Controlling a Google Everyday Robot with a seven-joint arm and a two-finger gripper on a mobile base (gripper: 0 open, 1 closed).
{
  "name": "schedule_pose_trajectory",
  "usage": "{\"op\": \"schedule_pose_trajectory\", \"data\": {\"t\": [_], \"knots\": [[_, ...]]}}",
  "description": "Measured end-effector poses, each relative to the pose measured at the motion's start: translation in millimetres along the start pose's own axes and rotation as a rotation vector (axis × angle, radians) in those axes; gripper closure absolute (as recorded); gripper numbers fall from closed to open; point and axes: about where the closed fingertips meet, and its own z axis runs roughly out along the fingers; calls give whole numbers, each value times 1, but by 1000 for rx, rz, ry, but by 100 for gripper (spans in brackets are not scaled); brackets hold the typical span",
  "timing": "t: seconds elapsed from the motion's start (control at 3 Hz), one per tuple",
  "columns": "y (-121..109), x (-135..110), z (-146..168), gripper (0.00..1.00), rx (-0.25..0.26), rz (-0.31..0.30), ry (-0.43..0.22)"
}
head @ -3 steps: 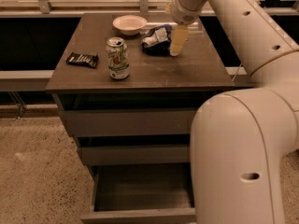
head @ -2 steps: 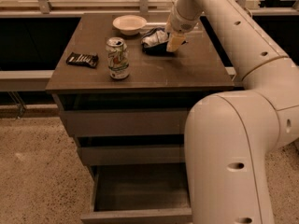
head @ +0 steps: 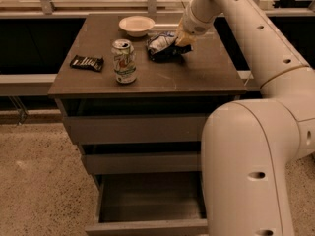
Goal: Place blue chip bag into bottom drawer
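"Blue foil, crumpled: where does the bag (head: 162, 45) lie?"

"On the cabinet top (head: 206, 75), just right of the can (head: 124, 61) and a little behind it. Its long axis runs roughly left to right, tilted slightly up toward the far right."

"And the gripper (head: 183, 37)?"

"Right of the can as well, at the bag's right end and touching it; the bag stretches away from it toward the can. It is clenching on the foil, its fingers visible at that spot."

"The drawer (head: 147, 200)?"

"Straight below the can, lowest of three and pulled open, its inside dark. Its right side is hidden behind the robot's body, and its front edge is cut off by the frame."

"Anything else close?"

"A bowl (head: 136, 25) behind the can, near the bag's left end, and a black wrapper (head: 87, 62) left of the can, well apart from the bag."
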Motion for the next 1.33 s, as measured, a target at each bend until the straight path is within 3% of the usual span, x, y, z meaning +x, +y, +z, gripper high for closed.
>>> {"op": "schedule_pose_trajectory", "data": {"t": [0.33,0.67,1.0,1.33], "knots": [[13,1,-49,100,-6,25,-112],[41,20,-125,100,-3,70,-173],[106,45,-219,100,24,193,-234],[139,22,-256,100,99,230,-340]]}}
